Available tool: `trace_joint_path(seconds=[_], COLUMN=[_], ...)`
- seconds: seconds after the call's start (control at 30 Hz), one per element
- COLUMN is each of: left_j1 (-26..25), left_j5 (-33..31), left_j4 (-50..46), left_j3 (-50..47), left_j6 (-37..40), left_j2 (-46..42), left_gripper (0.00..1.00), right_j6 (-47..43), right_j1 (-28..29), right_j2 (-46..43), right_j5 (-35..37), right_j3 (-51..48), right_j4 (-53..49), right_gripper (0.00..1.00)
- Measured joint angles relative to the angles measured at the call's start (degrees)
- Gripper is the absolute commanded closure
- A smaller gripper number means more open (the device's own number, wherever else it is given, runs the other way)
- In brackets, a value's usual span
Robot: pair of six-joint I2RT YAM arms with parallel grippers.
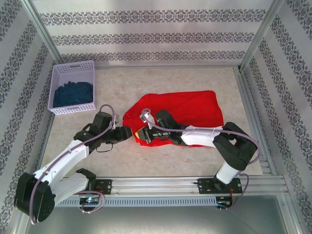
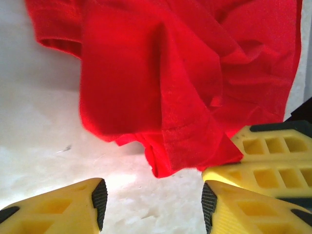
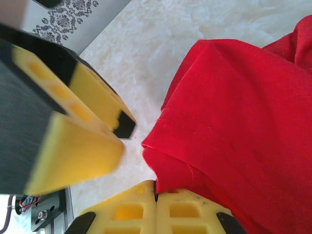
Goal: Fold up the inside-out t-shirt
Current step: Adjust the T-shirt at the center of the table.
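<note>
Red t-shirt (image 1: 185, 109) runs left-right across the tabletop (image 1: 146, 83) - its near-left hem corner sits just ahead of the half-open left jaws, right jaws pinching that hem

Beige table (image 1: 146, 87) bears red t-shirt (image 1: 190, 109) and white basket (image 1: 73, 66).

The table (image 1: 126, 83) is bare left of and behind the t-shirt (image 1: 195, 107) and along the near strip, giving open passage there. The basket (image 1: 73, 108) blocks the far left corner. At the t-shirt's near left corner the left gripper (image 2: 151, 197), jaws apart over bare table, and the right gripper (image 3: 156, 187), clamped on the cloth edge, crowd tip to tip.
</note>
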Motion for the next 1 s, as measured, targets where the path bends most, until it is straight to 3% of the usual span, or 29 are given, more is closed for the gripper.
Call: trace_joint_path(seconds=[0.17,0.43,0.83,1.0], left_j1=[0.0,0.3,0.3,0.3], left_j5=[2.2,2.3,2.2,1.8], left_j4=[7.8,13.5,14.8,14.4], left_j3=[-0.6,-0.6,-0.5,-0.4], left_j6=[-4.4,-7.3,-9.0,-9.0], left_j2=[2.6,5.3,4.2,2.5], left_gripper=[0.46,0.60,0.52,0.58], right_j6=[0.0,0.2,0.2,0.2], right_j1=[0.0,0.0,0.0,0.0], right_j2=[0.0,0.0,0.0,0.0], right_j5=[0.2,0.4,0.4,0.4], right_j3=[0.0,-0.2,-0.2,-0.2], right_j4=[0.0,0.0,0.0,0.0], right_gripper=[1.00,1.00,1.00,1.00])
